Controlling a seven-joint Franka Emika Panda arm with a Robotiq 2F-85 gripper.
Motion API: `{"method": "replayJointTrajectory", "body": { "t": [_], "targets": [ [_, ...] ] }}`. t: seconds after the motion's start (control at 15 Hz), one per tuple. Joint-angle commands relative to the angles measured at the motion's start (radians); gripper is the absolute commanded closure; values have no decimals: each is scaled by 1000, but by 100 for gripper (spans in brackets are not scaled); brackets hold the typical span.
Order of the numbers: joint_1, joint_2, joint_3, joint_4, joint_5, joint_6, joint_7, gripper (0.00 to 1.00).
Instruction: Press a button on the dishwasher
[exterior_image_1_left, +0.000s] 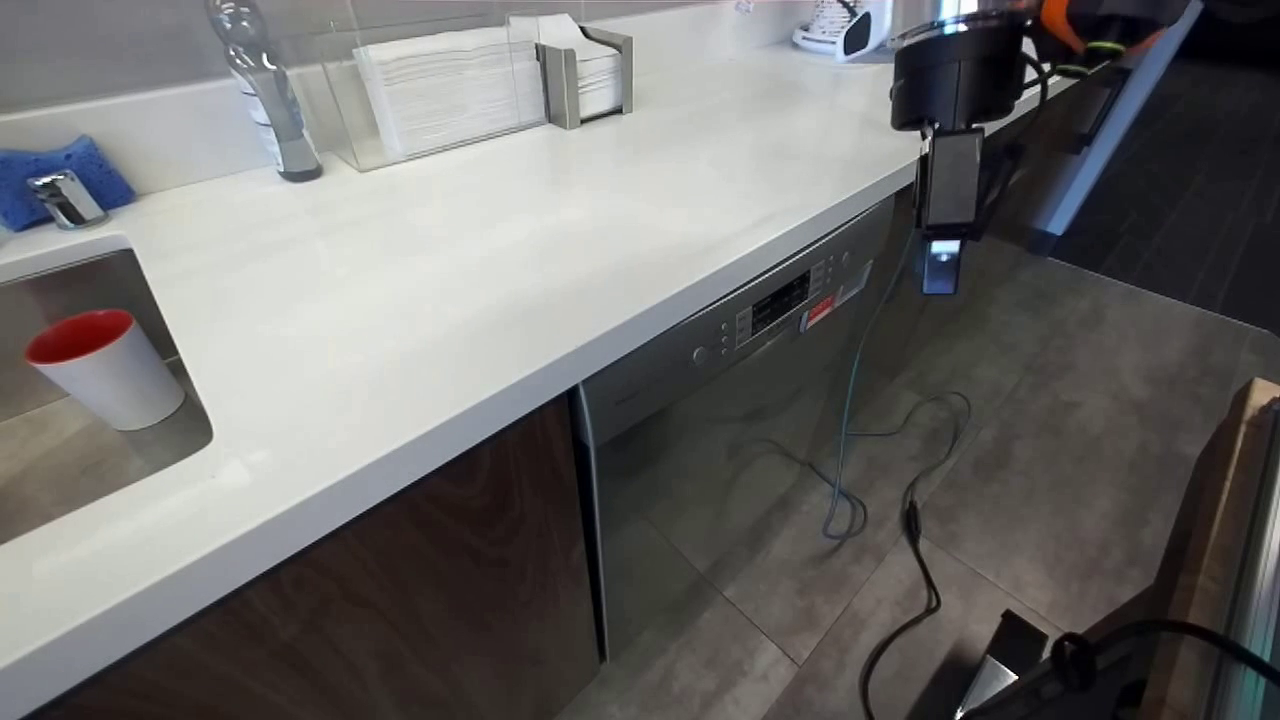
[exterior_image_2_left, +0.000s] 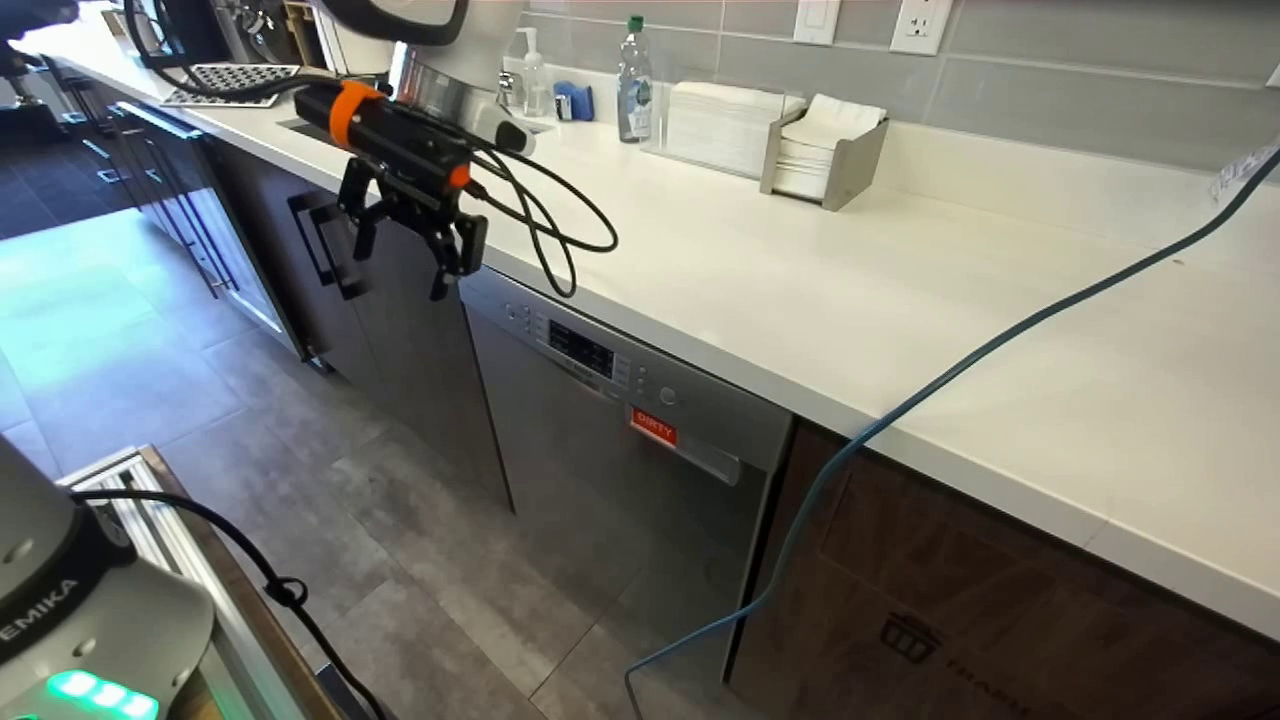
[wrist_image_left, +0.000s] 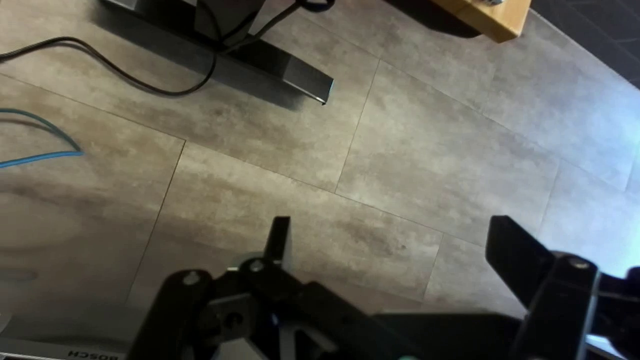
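The dishwasher has a wide steel front (exterior_image_1_left: 700, 500) (exterior_image_2_left: 610, 480) under the white counter in both exterior views. Its top control strip bears a dark display (exterior_image_1_left: 781, 302) (exterior_image_2_left: 581, 348), tiny buttons, and a round button near each end, one of them this right-hand round button (exterior_image_2_left: 668, 396). A red "DIRTY" label (exterior_image_2_left: 654, 426) sits at the strip's lower edge. In the wrist view only a strip edge lettered BOSCH (wrist_image_left: 92, 355) shows at bottom left. My gripper (exterior_image_2_left: 400, 270) (wrist_image_left: 390, 220) is open and empty, pointing down near the counter edge by the dishwasher's far end, apart from the control strip. In an exterior view it appears edge-on (exterior_image_1_left: 942, 265).
The white counter (exterior_image_2_left: 950, 290) overhangs the dishwasher. It bears a napkin holder (exterior_image_2_left: 827, 150) and a soap bottle (exterior_image_2_left: 634, 85). Brown cabinets (exterior_image_1_left: 400, 580) flank the appliance. A blue cable (exterior_image_2_left: 960, 360) crosses in front. The robot base (exterior_image_2_left: 90, 620) stands opposite. Black cables loop beside the gripper.
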Motion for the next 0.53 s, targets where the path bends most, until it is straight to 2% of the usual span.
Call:
{"method": "replayJointTrajectory", "body": {
  "t": [0.0, 0.47],
  "targets": [
    [8, -31, 15, -111, -2, 189, 25, 0],
    [24, 17, 6, -187, 128, 480, -44, 0]
  ]
}}
